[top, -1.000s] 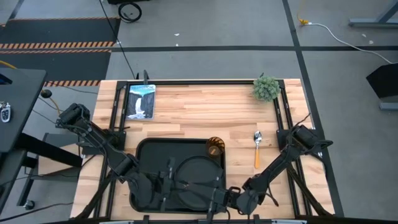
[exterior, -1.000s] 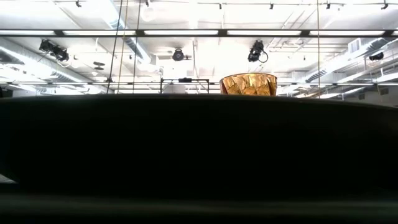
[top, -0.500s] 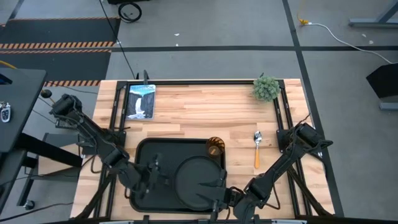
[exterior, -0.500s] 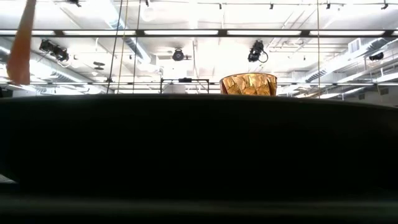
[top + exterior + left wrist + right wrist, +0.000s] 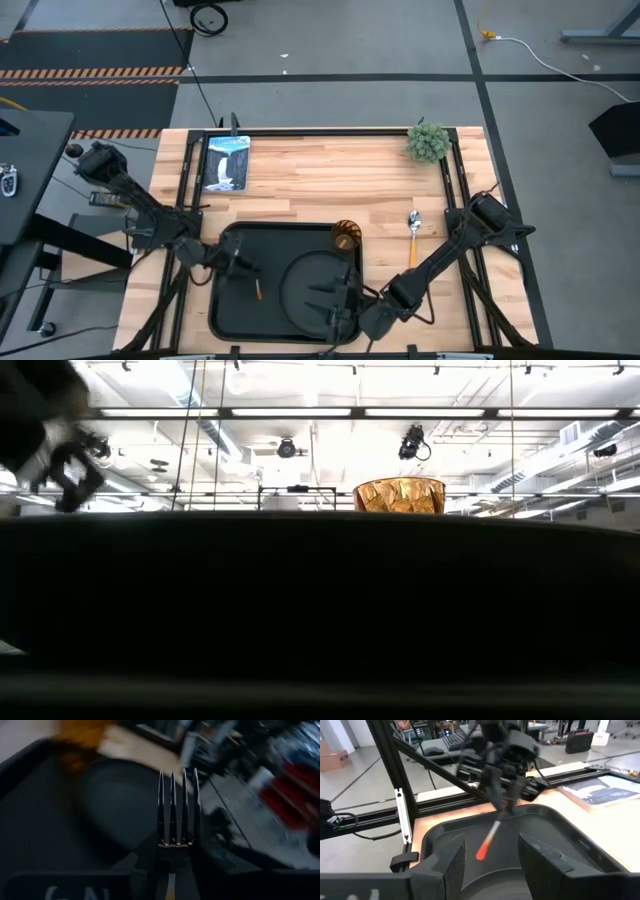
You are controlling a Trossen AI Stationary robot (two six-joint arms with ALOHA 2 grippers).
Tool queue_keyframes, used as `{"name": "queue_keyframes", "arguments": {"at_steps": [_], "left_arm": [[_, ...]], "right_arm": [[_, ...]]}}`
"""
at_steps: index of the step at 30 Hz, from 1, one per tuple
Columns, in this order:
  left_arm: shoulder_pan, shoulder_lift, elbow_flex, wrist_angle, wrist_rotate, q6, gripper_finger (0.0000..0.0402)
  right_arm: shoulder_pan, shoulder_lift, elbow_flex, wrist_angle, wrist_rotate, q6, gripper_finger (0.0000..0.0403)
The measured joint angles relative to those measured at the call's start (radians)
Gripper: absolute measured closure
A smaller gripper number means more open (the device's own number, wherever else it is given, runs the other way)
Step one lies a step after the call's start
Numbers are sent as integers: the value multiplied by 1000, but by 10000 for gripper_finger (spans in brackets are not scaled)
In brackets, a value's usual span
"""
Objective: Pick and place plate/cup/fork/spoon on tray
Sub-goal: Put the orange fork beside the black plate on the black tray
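The black tray (image 5: pixel 232 312) lies at the table's near middle with the round black plate (image 5: pixel 305 283) in its right half. The amber cup (image 5: pixel 346 237) stands in the tray's far right corner; its top shows in the low view (image 5: pixel 400 495). The spoon (image 5: pixel 413 238) lies on the wood to the right of the tray. My left gripper (image 5: pixel 243 268) is over the tray's left half, shut on the fork (image 5: pixel 177 805). My right gripper (image 5: pixel 338 306) is open and empty over the plate's near right part (image 5: pixel 492 857). My left gripper pinches the fork between its two fingers at the neck (image 5: pixel 172 851), just behind the tines. The tines stick out forward past the fingertips. The orange handle (image 5: pixel 486 844) slants down below the gripper, clear of the tray floor; it also shows in the high view (image 5: pixel 258 290).
A small green plant (image 5: pixel 428 141) stands at the far right corner and a picture book (image 5: pixel 225 163) lies at the far left. Black frame rails (image 5: pixel 187 180) run along the table's left and right sides. Bare wood lies between the tray and the far edge.
My left gripper has gone from the tray's near part toward the table's left and far edges, carrying the fork lifted clear; the orange handle now hangs in view below it. My right gripper has shifted a little toward the far edge over the plate.
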Motion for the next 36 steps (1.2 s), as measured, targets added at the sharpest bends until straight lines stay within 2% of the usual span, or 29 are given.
{"name": "queue_keyframes", "arguments": {"at_steps": [5,11,16,26,31,36], "left_arm": [[27,0,-67,-3,-49,-235,301],[26,0,-60,-90,-74,-380,301],[26,2,-62,-137,-71,-406,298],[32,1,-62,-231,-98,-409,240],[52,0,-61,-300,-81,-409,231],[64,0,13,-510,-10,-439,231]], "right_arm": [[-23,0,0,-7,-39,5,220],[-30,0,0,-7,-65,1,220],[-28,0,0,-6,-65,-1,220],[-17,0,0,-6,-65,-2,220],[-17,0,0,-5,-46,-58,220],[-44,-1,0,-55,-23,-121,220]]}}
